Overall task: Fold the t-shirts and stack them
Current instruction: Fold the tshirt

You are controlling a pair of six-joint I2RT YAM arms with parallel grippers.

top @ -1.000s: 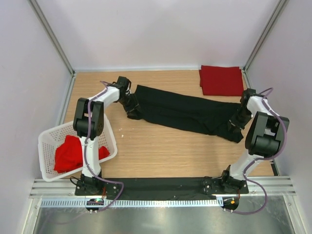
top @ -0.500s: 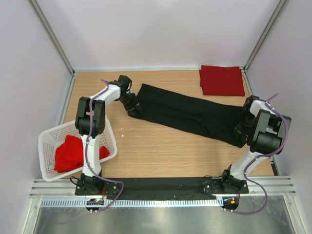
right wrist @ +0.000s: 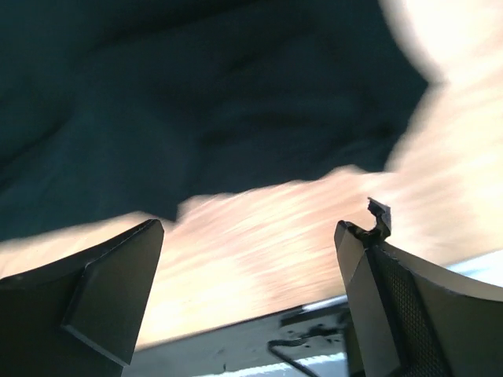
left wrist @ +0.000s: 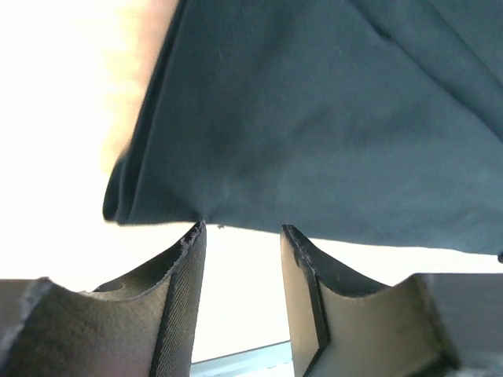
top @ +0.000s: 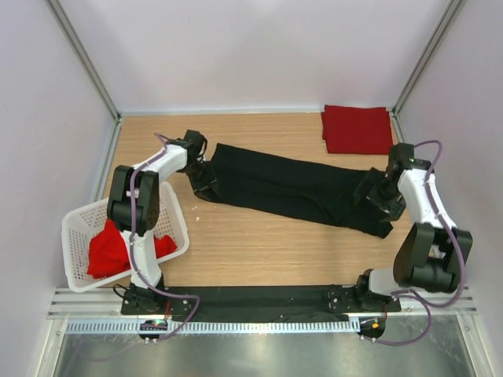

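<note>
We count 3 t-shirts on this table (top: 259, 251): 1 black t-shirt (top: 291, 187) and 2 red ones. The black one is stretched across the middle. Of the red ones, 1 folded red t-shirt (top: 357, 129) lies at the far right corner, and 1 crumpled red t-shirt (top: 110, 247) lies inside the 1 white basket (top: 78, 220) at the near left edge. We also count 2 arms, the left arm (top: 161, 161) and the right arm (top: 420, 196), with 1 gripper each: the left gripper (left wrist: 241, 228) and the right gripper (right wrist: 250, 226).
</note>
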